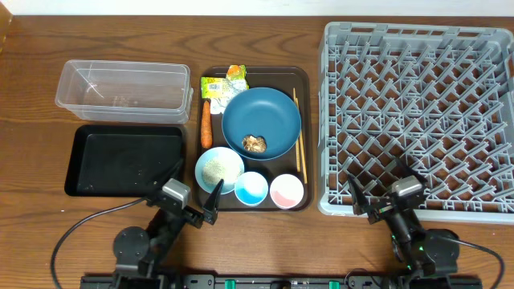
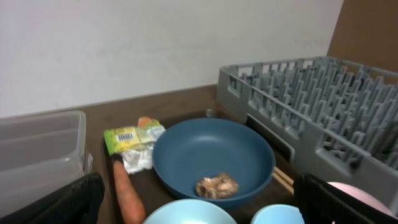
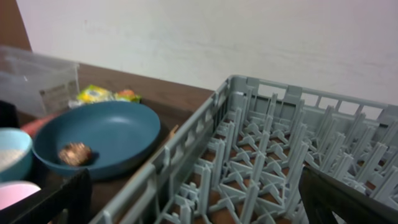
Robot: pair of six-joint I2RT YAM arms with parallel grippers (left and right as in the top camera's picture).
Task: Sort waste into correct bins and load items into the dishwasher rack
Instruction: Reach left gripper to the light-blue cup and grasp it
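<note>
The dark blue bowl [image 1: 261, 122] sits on a brown serving tray and holds the brown food lump [image 1: 254, 144]. The carrot [image 1: 206, 124] and the yellow-green wrapper [image 1: 223, 84] lie to its left, the chopsticks [image 1: 299, 136] to its right. The small bowl with rice [image 1: 218, 169], the light blue cup [image 1: 251, 188] and the pink cup [image 1: 287, 191] stand along the tray's front. The clear tub [image 1: 124, 87] and black tray [image 1: 124, 159] are on the left and the grey rack [image 1: 418, 120] on the right. My left gripper [image 1: 193, 191] is open and empty in front of the rice bowl. My right gripper [image 1: 381, 191] is open and empty at the rack's front edge.
The brown serving tray [image 1: 305, 80] lies between the bins and the rack. In the left wrist view the bowl [image 2: 211, 152], carrot [image 2: 127, 196] and wrapper [image 2: 130, 140] lie ahead. The right wrist view shows the rack's pegs [image 3: 273, 155]. A white wall is behind.
</note>
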